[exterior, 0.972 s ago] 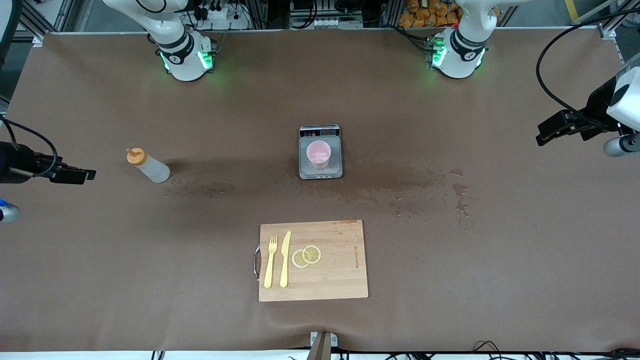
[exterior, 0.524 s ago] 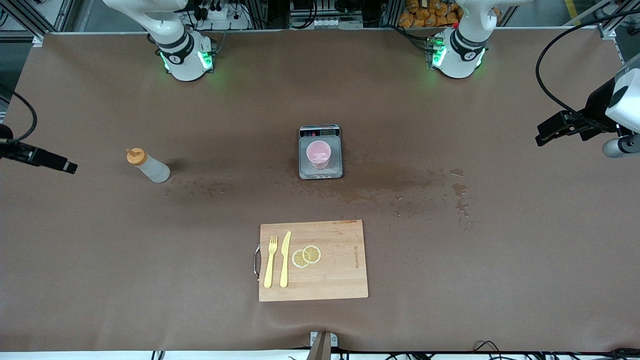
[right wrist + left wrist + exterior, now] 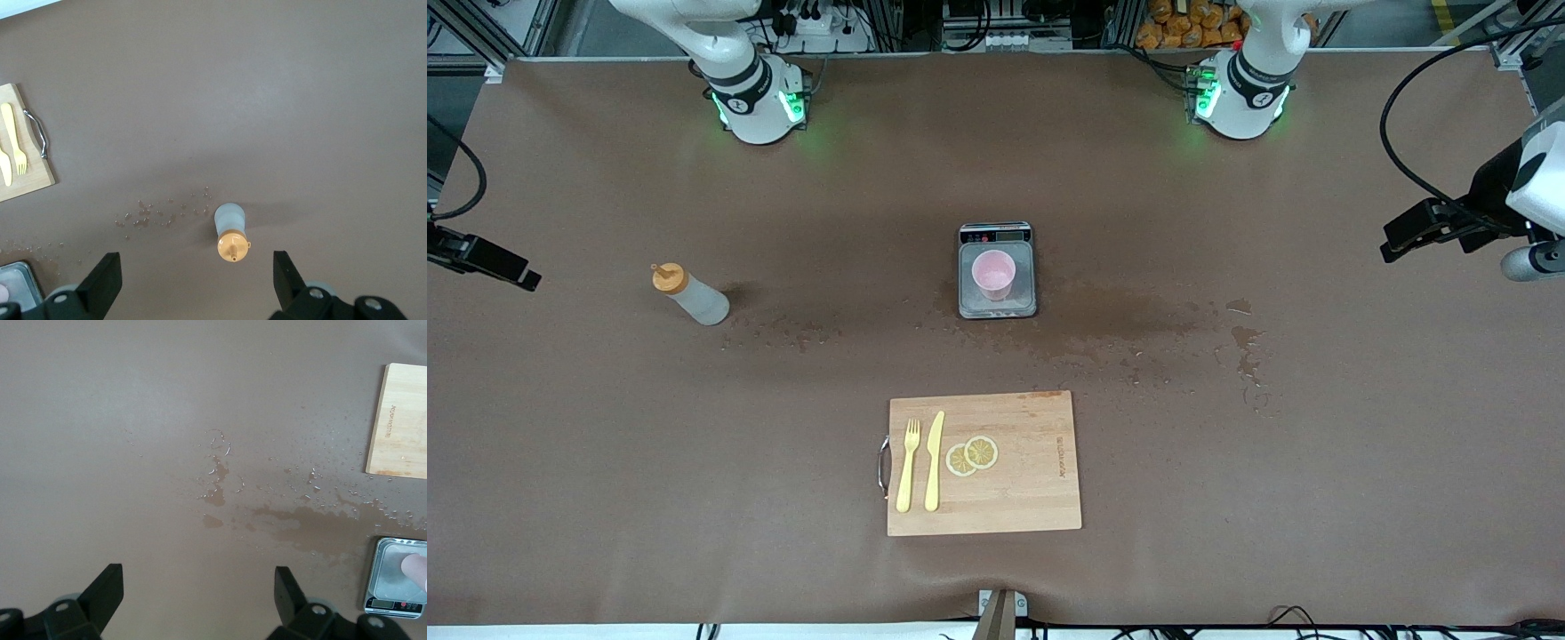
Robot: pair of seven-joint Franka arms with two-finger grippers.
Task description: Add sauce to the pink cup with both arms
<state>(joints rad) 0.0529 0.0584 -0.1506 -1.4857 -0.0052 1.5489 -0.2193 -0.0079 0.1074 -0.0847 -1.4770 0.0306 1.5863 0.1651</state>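
Note:
The sauce bottle (image 3: 691, 296), whitish with an orange nozzle cap, stands on the brown table toward the right arm's end. It also shows from above in the right wrist view (image 3: 230, 230). My right gripper (image 3: 516, 271) hangs open high over that end of the table, and the bottle shows far below, between its fingers (image 3: 107, 277). The pink cup (image 3: 994, 274) stands upright on a small scale (image 3: 997, 302) at the table's middle. The left wrist view catches only the cup's edge (image 3: 416, 571). My left gripper (image 3: 1396, 242) hangs open over the left arm's end, holding nothing (image 3: 198, 590).
A wooden cutting board (image 3: 1023, 480) lies nearer the front camera than the scale. It carries a yellow fork (image 3: 907, 465), a yellow knife (image 3: 934, 460) and two lemon slices (image 3: 972, 455). Wet stains (image 3: 1138, 320) spread from the scale toward the left arm's end.
My right gripper has drawn back toward the right arm's end of the table, away from the bottle. The left gripper, bottle and cup have stayed put.

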